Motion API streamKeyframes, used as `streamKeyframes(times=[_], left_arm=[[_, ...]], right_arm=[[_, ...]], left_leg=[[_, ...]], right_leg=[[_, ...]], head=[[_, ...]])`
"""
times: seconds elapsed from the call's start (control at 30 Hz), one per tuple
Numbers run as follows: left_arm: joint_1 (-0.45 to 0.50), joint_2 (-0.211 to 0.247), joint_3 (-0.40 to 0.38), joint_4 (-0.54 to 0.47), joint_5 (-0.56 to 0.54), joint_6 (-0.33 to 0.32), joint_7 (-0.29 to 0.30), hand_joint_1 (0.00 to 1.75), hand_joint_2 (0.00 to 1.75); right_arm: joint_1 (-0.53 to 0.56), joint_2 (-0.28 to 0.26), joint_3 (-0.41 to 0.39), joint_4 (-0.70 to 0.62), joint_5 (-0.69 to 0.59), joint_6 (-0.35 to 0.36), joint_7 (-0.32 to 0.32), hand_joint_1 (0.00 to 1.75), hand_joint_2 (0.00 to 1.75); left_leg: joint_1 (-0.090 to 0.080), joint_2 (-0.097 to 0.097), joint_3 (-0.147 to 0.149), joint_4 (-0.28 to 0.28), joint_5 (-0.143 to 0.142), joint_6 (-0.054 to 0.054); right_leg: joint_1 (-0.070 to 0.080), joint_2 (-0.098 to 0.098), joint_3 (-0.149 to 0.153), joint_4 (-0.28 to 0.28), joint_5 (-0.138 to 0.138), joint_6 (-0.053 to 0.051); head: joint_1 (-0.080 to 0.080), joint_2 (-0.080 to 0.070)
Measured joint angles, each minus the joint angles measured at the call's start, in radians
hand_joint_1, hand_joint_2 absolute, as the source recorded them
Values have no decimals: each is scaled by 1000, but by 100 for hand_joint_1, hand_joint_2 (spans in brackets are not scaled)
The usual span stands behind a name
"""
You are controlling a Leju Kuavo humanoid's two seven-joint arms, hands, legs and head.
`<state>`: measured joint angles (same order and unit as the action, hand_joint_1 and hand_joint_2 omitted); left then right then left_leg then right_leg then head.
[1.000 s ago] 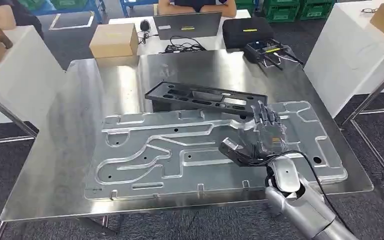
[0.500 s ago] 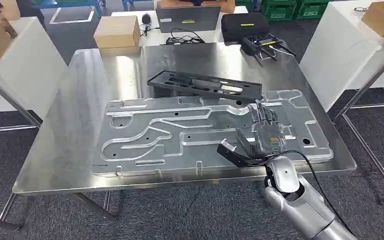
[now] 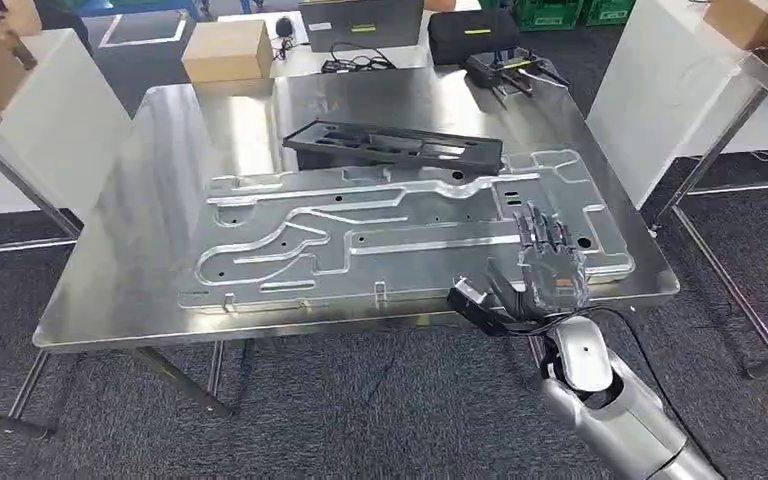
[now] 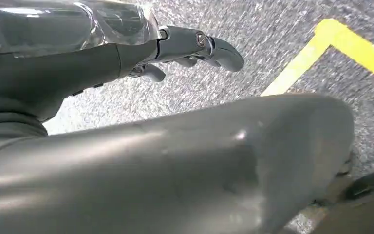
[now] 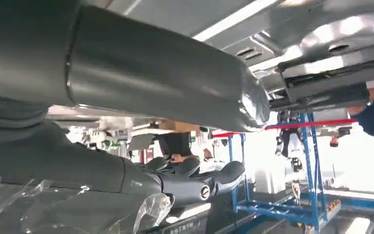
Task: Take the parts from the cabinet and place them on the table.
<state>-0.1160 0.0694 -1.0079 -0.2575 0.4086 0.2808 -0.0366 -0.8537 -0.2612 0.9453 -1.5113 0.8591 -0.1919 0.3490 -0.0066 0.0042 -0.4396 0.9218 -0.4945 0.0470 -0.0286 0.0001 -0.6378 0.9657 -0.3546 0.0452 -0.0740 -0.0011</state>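
A large silver stamped metal panel (image 3: pixel 400 235) is lying flat across the middle of the steel table (image 3: pixel 160 200), and a long black plastic part (image 3: pixel 392 146) is resting just behind it, toward twelve o'clock, its near edge overlapping the panel's far rim. The right hand (image 3: pixel 535 275) is hovering at about five o'clock from the panel's centre, over the panel's near right corner and the table edge, palm down, its fingers (image 3: pixel 540 232) reaching out straight and spread, its thumb sticking out toward nine o'clock; it is gripping nothing. In the right wrist view the right hand (image 5: pixel 126 146) is showing fingers extended with the top face of the panel beyond them. The left hand (image 4: pixel 126 53) is hanging beside the robot's body over grey carpet, near a yellow floor line (image 4: pixel 341 53), fingers loosely extended and holding nothing. At eleven o'clock beyond the table a cardboard box (image 3: pixel 226 50) is sitting on a white desk, and a black case (image 3: pixel 472 36) is lying at one o'clock.
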Motion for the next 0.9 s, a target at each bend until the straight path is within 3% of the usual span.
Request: streamKeyframes(times=[0.03, 0.1, 0.13, 0.17, 0.2, 0.23, 0.27, 0.3, 0.33, 0.37, 0.4, 0.43, 0.47, 0.5, 0.6, 0.63, 0.67, 0.7, 0.77, 0.8, 0.83, 0.87, 0.9], left_arm=[[0, 2, -2, 0, 0, -1, 1, 0, 0], [0, 5, -6, 0, 0, -2, 1, 0, 0], [2, 5, -8, 1, 0, -2, 1, 0, 0], [1, 5, -10, 1, -1, -3, 1, 0, 0], [0, 5, -12, 1, -1, -3, 1, 0, 0], [2, 6, -13, 1, -2, -3, 1, 0, 0], [2, 6, -14, 1, -2, -3, 1, 0, 0], [2, 7, -14, 1, -2, -3, 1, 0, 0], [3, 7, -14, 1, -2, -4, 1, 0, 0], [3, 7, -15, 1, -2, -4, 1, 0, 0], [3, 7, -15, 1, -2, -5, 1, 0, 0], [3, 7, -15, 1, -2, -5, 1, 0, 0], [3, 8, -16, 1, -1, -5, 1, 0, 0], [1, 10, -16, 2, 0, -6, 3, 0, 0], [0, 11, -16, 2, 1, -6, 5, 0, 0], [4, 12, -16, 2, 2, -6, 5, 0, 0], [5, 11, -16, 2, 2, -6, 5, 0, 0], [5, 10, -16, 2, 2, -6, 5, 0, 0], [4, 10, -17, 2, 4, -3, 6, 0, 0], [4, 10, -17, 2, 5, 0, 6, 0, 0], [4, 8, -17, 2, 9, 2, 6, 0, 0], [6, 6, -17, 2, 12, 3, 6, 0, 0], [7, 5, -17, 2, 15, 4, 6, 0, 0]], right_arm=[[0, -2, -2, -1, 0, 0, 0, 0, 0], [1, -4, -2, -5, 0, 3, 1, 0, 0], [2, -10, -2, -5, 0, 3, 1, 0, 0], [3, -15, -3, -6, 0, 4, 1, 0, 0], [3, -17, -3, -7, 0, 7, 1, 0, 0], [5, -21, -3, -7, 0, 8, 1, 0, 0], [8, -22, -3, -7, 1, 10, 1, 0, 0], [12, -25, -3, -7, 1, 11, 2, 0, 0], [17, -28, -3, -7, 1, 11, 2, 0, 0], [20, -29, -3, -7, 1, 12, 2, 0, 0], [21, -30, -3, -7, 1, 14, 3, 0, 0], [20, -31, -3, -8, 2, 14, 4, 0, 0], [20, -32, -3, -13, 3, 14, 4, 0, 0], [18, -32, -4, -16, 5, 14, 4, 0, 0], [24, -32, -5, -21, 8, 14, 7, 0, 0], [28, -33, -5, -20, 8, 13, 12, 0, 0], [28, -33, -5, -21, 4, 12, 16, 0, 0], [32, -34, -7, -21, -1, 8, 19, 0, 0], [53, -34, -13, -21, -18, -5, 19, 0, 0], [72, -35, -19, -20, -48, -25, 11, 0, 0], [102, -36, -28, -18, -93, -53, -7, 0, 0], [134, -36, -37, -13, -137, -83, -30, 0, 0], [169, -35, -48, -2, -173, -116, -55, 0, 0]], left_leg=[[-3, -1, -14, 14, 12, -1], [-7, -3, -21, 9, 19, 6], [5, -1, -26, -4, 38, 15], [2, 2, -36, -3, 52, 20], [2, 3, -53, -3, 65, 32], [1, 4, -67, -3, 78, 32], [0, 4, -82, -2, 89, 34], [-1, 4, -94, -1, 100, 34], [-2, 4, -108, 0, 112, 32], [-2, 4, -122, 2, 122, 31], [-1, 4, -137, 5, 131, 27], [0, 4, -149, 12, 137, 23], [-2, 4, -158, 22, 141, 17], [-8, 4, -170, 34, 143, 14], [-5, 4, -175, 34, 166, -5], [-3, 2, -179, 34, 173, -11], [2, 1, -194, 52, 140, -17], [4, 1, -211, 100, 80, -25], [11, 1, -254, 256, -36, -37], [13, 1, -269, 330, -63, -41], [14, 1, -266, 367, -55, -42], [15, 1, -243, 355, -26, -41], [15, 1, -197, 304, 15, -39]], right_leg=[[-2, -1, 5, -8, 11, 7], [-5, -1, 5, -15, 27, 21], [-5, 0, -1, -15, 30, 27], [-5, 2, -15, 7, -12, 25], [-3, 1, -37, 69, -88, 25], [-3, 1, -58, 150, -154, 27], [-2, 1, -77, 235, -200, 30], [-2, 1, -86, 298, -213, 33], [-2, 1, -79, 324, -195, 34], [-2, 1, -52, 307, -161, 35], [-3, 0, 1, 245, -122, 36], [-4, 0, 64, 159, -100, 37], [-5, -1, 133, 58, -116, 36], [3, 0, 172, -9, -141, 30], [8, 1, 154, 1, -136, 8], [2, -4, 145, -6, -124, -7], [1, -6, 136, -6, -111, -16], [1, -6, 122, -5, -100, -24], [1, -5, 91, -5, -78, -27], [1, -5, 76, -4, -67, -26], [1, -5, 62, -4, -55, -24], [1, -5, 50, -3, -46, -22], [2, -6, 38, -3, -37, -19]], head=[[0, 0], [0, 0], [0, 0], [0, 0], [0, 0], [0, 0], [0, 0], [0, 0], [0, 0], [0, 0], [0, 0], [0, 0], [0, 0], [0, 0], [0, 0], [0, 0], [0, 0], [0, 0], [0, 0], [0, 0], [0, 0], [0, 0], [0, 0]])
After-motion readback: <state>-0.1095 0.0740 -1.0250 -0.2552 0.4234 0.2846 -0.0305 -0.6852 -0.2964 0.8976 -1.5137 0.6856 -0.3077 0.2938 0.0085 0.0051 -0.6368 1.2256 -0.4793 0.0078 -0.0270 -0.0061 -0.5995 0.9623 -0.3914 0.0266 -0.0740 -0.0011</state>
